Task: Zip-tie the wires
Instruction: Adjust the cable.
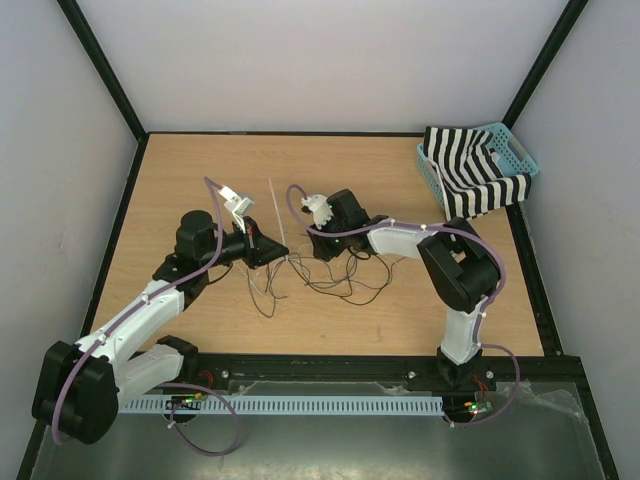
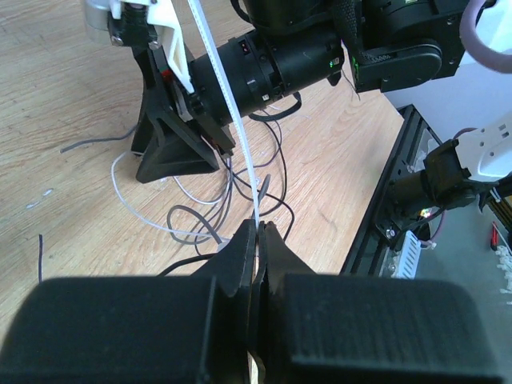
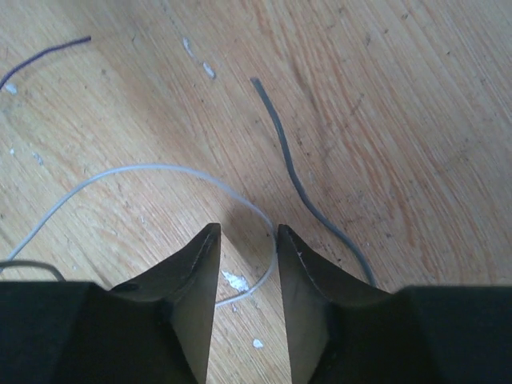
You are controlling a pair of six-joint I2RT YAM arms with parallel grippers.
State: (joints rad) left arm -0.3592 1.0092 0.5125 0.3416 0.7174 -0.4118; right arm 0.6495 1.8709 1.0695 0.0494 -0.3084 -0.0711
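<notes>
The wires (image 1: pixel 335 280) lie in loose loops on the wooden table between the two grippers, mostly black with a few pale ones. My left gripper (image 1: pixel 283 258) is shut on a long white zip tie (image 2: pixel 232 112). In the top view the zip tie (image 1: pixel 276 215) runs up and away from the jaws. In the left wrist view the gripper (image 2: pixel 260 228) sits well above wire loops (image 2: pixel 200 220). My right gripper (image 1: pixel 316 244) is open and points down at the table. In its wrist view (image 3: pixel 246 232) a pale wire (image 3: pixel 144 170) curves between the fingers, and a grey wire (image 3: pixel 288 160) lies to the right.
A blue basket (image 1: pixel 520 150) with a black-and-white striped cloth (image 1: pixel 470 170) stands at the back right. The right gripper's black body (image 2: pixel 272 68) is close to the right of the left gripper. Black frame rails run along the table's edges.
</notes>
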